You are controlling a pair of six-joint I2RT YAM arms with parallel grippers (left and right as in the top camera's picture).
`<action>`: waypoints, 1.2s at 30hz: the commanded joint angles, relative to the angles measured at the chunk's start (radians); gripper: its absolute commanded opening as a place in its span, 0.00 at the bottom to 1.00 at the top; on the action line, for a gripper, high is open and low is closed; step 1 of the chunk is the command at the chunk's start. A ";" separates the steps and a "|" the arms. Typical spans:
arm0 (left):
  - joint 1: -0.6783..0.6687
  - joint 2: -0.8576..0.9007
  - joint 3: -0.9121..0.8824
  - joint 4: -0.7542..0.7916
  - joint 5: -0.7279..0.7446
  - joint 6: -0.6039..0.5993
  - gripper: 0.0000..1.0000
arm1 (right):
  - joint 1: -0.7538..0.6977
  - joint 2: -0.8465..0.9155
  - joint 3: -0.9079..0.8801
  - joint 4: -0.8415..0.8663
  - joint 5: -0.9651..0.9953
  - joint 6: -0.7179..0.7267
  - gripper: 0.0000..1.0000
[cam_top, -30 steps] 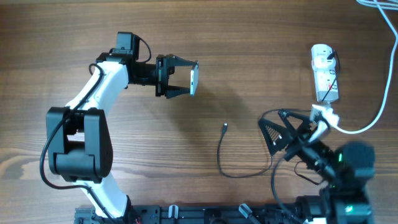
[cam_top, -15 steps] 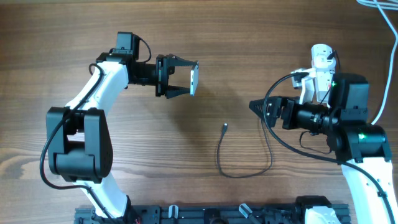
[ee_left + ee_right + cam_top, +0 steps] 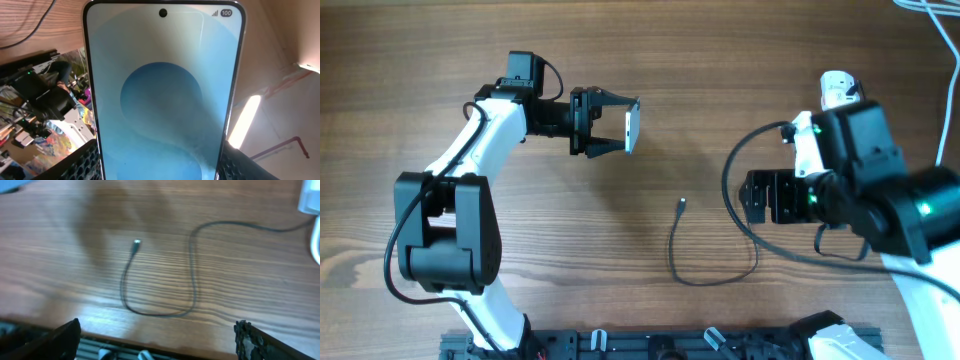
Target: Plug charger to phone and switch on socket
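My left gripper is shut on the phone and holds it above the table at the back left. In the left wrist view the phone's blue screen fills the frame between the fingers. The charger, a thin black cable, curls on the table, with its small connector tip lying free. It also shows in the right wrist view. My right gripper is open and empty, hovering right of the tip. The socket is mostly hidden under my right arm.
The socket's white cord runs along the right edge to the back corner. The black frame rail lines the table's front edge. Bare wood lies between the phone and the connector tip.
My right gripper has turned almost on the spot and still hangs right of the cable. The left arm and phone have not moved.
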 commanded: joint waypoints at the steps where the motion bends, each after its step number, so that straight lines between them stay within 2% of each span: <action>1: -0.001 -0.034 0.005 0.000 0.060 0.023 0.58 | 0.022 0.072 0.027 0.045 -0.082 0.095 1.00; 3: -0.001 -0.034 0.005 0.000 0.060 0.023 0.58 | 0.032 0.082 0.027 0.118 -0.265 -0.040 1.00; 5: -0.001 -0.034 0.005 0.000 0.059 0.023 0.58 | 0.063 0.084 0.027 0.154 -0.284 -0.047 1.00; 9: -0.001 -0.034 0.005 0.000 0.056 0.023 0.58 | 0.188 0.089 0.028 0.196 -0.184 0.014 1.00; 12: -0.001 -0.034 0.005 0.000 0.025 0.023 0.58 | 0.287 0.132 0.036 0.196 -0.116 0.007 1.00; 16: -0.001 -0.034 0.005 0.000 -0.016 0.019 0.58 | 0.379 0.270 0.122 0.125 0.079 0.092 1.00; 21: -0.001 -0.034 0.005 0.000 -0.034 0.019 0.58 | 0.442 0.392 0.309 0.105 0.089 0.093 1.00; 25: -0.001 -0.034 0.005 0.000 -0.113 0.011 0.57 | 0.460 0.457 0.370 0.164 0.174 0.247 1.00; 28: -0.001 -0.034 0.005 0.000 -0.125 0.002 0.57 | 0.471 0.473 0.370 0.224 0.183 0.310 1.00; 32: -0.001 -0.034 0.005 0.000 -0.125 -0.085 0.58 | 0.499 0.496 0.370 0.303 0.209 0.354 1.00; 36: -0.001 -0.034 0.005 0.000 -0.125 -0.090 0.58 | 0.531 0.537 0.370 0.304 0.418 0.479 1.00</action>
